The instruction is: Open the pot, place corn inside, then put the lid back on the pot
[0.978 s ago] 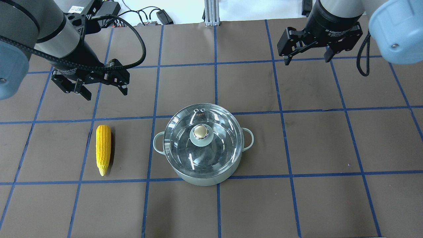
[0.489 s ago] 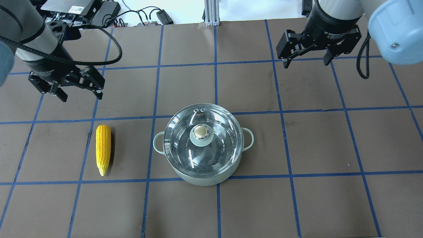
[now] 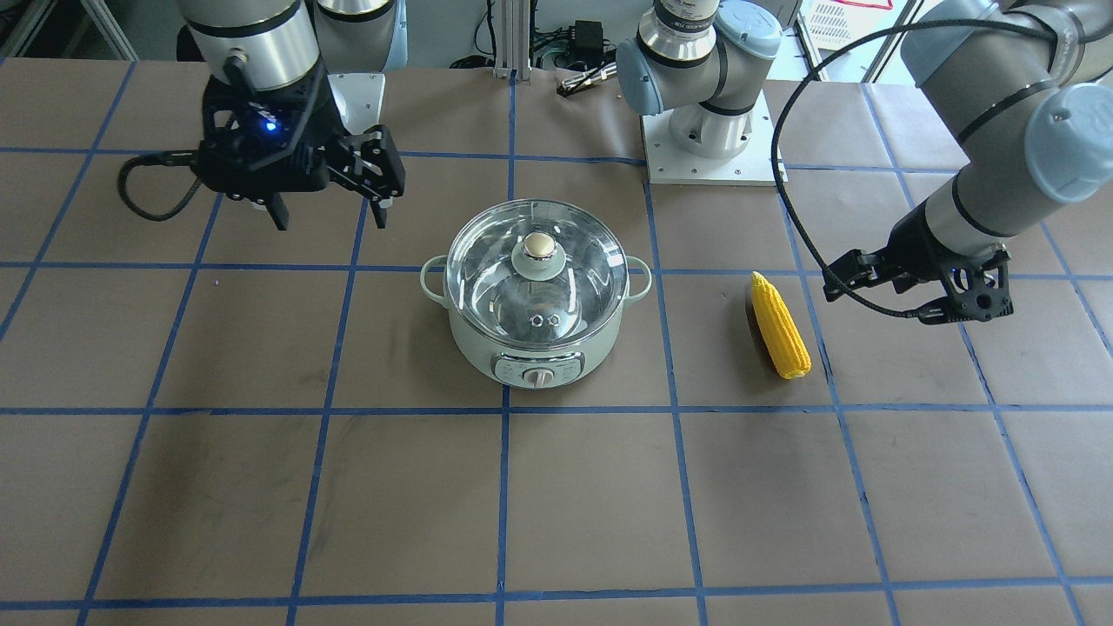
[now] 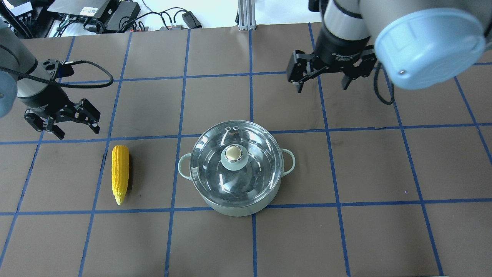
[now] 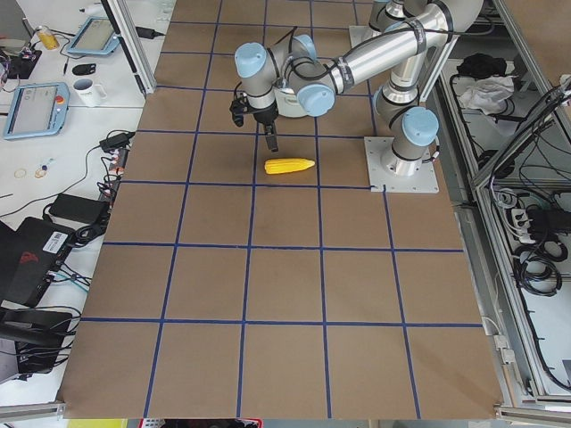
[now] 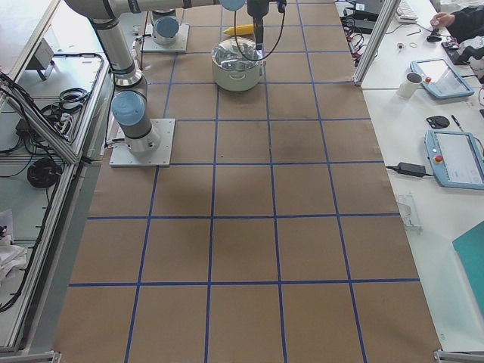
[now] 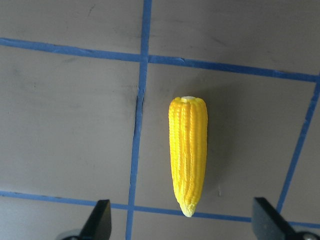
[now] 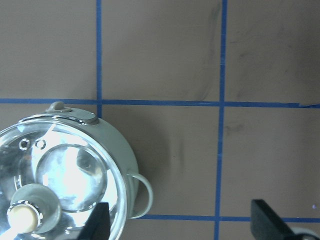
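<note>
The mint-green pot (image 4: 235, 207) stands mid-table with the glass lid (image 4: 253, 169) seated on it, knob (image 4: 233, 154) up. The corn (image 4: 120, 173) lies flat to the pot's left, pointed end toward the robot. My left gripper (image 4: 77, 130) is open and empty, hovering just beyond the corn's blunt end and a little to its left. In the left wrist view the corn (image 7: 188, 155) lies ahead between the open fingertips (image 7: 100, 222). My right gripper (image 4: 322, 87) is open and empty, beyond and to the right of the pot. The right wrist view shows the lid (image 8: 60, 175) at lower left.
Brown table cover (image 4: 365, 165) with a blue tape grid. The pot's control panel and knob (image 3: 541, 376) face the operators' side. Robot base plates (image 3: 709, 139) sit at the robot's edge. Cables and power boxes (image 4: 115, 15) lie beyond the far edge.
My left gripper has moved left and nearer, down toward the corn's blunt end. My right gripper has moved left and slightly nearer, toward the pot. Pot, lid and corn have not moved.
</note>
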Controlling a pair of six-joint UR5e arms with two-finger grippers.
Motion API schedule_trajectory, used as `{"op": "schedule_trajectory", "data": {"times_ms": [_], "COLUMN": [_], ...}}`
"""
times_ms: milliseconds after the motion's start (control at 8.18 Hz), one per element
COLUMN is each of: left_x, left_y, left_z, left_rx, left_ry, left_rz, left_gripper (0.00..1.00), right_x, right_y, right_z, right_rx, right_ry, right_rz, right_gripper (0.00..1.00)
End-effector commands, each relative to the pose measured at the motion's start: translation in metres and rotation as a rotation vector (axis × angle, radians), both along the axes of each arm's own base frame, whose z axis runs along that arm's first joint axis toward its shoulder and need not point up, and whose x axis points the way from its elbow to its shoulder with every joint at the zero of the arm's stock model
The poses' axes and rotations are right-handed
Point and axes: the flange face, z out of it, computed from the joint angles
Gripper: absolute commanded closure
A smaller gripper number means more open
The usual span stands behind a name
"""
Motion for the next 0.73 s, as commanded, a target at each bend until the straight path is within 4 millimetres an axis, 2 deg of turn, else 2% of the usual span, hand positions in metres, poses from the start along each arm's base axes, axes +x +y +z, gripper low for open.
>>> {"op": "schedule_trajectory", "data": {"times_ms": [0, 122, 244, 367, 489, 611], "left_x": [0.006, 0.005, 0.007, 0.01, 0.008, 0.005], "left_y": [0.01, 0.012, 0.006, -0.001, 0.001, 0.008], "left_z": [-0.06, -0.083, -0.11, -0.139, -0.154, -0.162], "left_rx": [0.013, 0.045, 0.04, 0.022, 0.017, 0.033], "left_ry": [0.011, 0.024, 0.022, 0.014, 0.013, 0.02], "left_rz": [0.022, 0.024, 0.024, 0.023, 0.025, 0.034], "left_gripper": [0.0, 0.0, 0.0, 0.0, 0.0, 0.0], "right_x": [0.111, 0.147, 0.173, 0.185, 0.189, 0.188], "right_y": [0.023, 0.03, 0.039, 0.044, 0.044, 0.047], "right_z": [-0.038, -0.058, -0.078, -0.104, -0.123, -0.131], "right_rx": [0.003, 0.007, 0.022, 0.063, 0.082, 0.089], "right_ry": [-0.02, -0.017, -0.009, 0.016, 0.017, 0.02], "right_rz": [-0.041, -0.055, -0.075, -0.111, -0.131, -0.137], "right_gripper": [0.0, 0.0, 0.0, 0.0, 0.0, 0.0]}}
